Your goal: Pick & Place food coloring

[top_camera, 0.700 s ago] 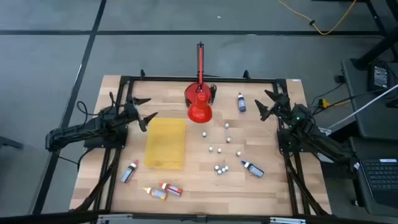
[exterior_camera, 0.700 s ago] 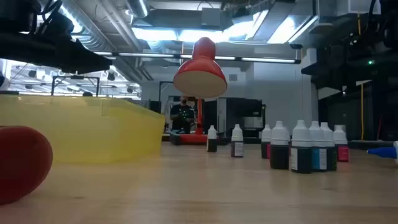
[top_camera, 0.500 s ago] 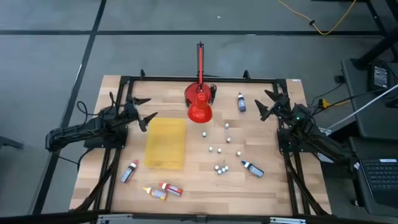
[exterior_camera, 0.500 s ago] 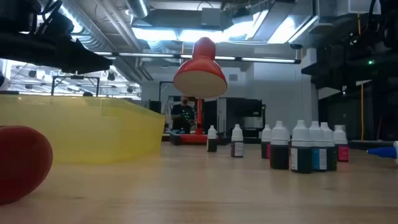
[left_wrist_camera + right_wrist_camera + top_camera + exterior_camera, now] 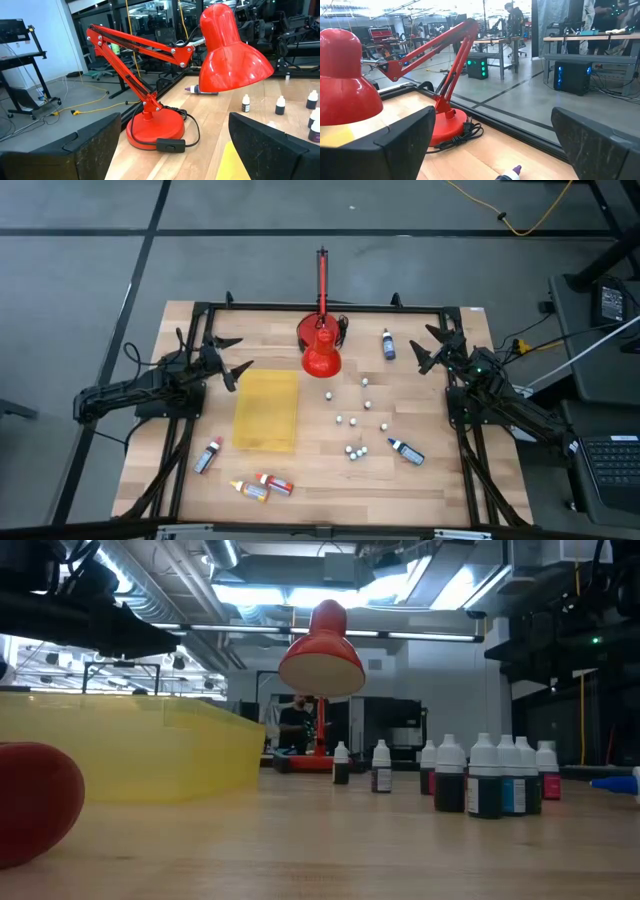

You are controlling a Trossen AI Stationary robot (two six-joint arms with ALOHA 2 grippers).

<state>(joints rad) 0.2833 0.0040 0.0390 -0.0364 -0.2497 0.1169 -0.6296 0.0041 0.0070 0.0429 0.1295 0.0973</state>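
Observation:
The food coloring bottles are scattered over the wooden table. A dark blue one (image 5: 388, 345) lies at the far right and another (image 5: 406, 451) lies nearer. A red one (image 5: 208, 455), an orange one (image 5: 248, 490) and a red one (image 5: 275, 483) lie at the near left. Several small white-capped bottles (image 5: 352, 420) stand upright mid-table, and the low view shows them in a row (image 5: 490, 778). My left gripper (image 5: 228, 360) hovers open at the table's left side. My right gripper (image 5: 432, 348) hovers open at the right side. Neither has anything between its fingers.
A red desk lamp (image 5: 320, 352) stands at the far middle, its shade over the table (image 5: 232, 52). A yellow tray (image 5: 267, 410) rests left of centre. A black frame (image 5: 320, 308) runs round the table. A person (image 5: 297, 725) stands in the room behind.

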